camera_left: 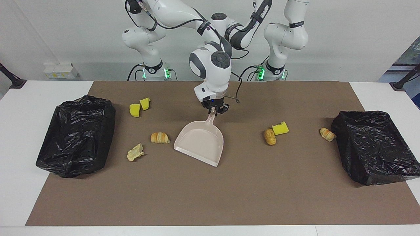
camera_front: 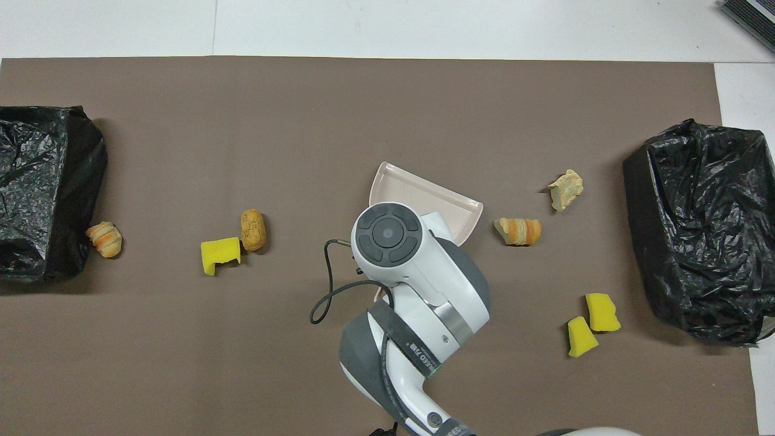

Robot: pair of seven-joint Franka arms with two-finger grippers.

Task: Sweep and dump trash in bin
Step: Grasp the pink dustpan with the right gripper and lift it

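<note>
Open across the whole lower third of the facing view: bare mat (camera_left: 210,196). Blocked mid-frame by the dustpan (camera_left: 200,142) and the right gripper (camera_left: 215,109) clamped on its handle. Tight between dustpan and croissant (camera_left: 160,137). Hemmed at both edges by a black bin (camera_left: 78,137) and a second black bin (camera_left: 370,144).

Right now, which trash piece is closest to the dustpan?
The striped croissant toward the right arm's end, just beside the dustpan; the other croissant lies by the bin at the left arm's end.
</note>
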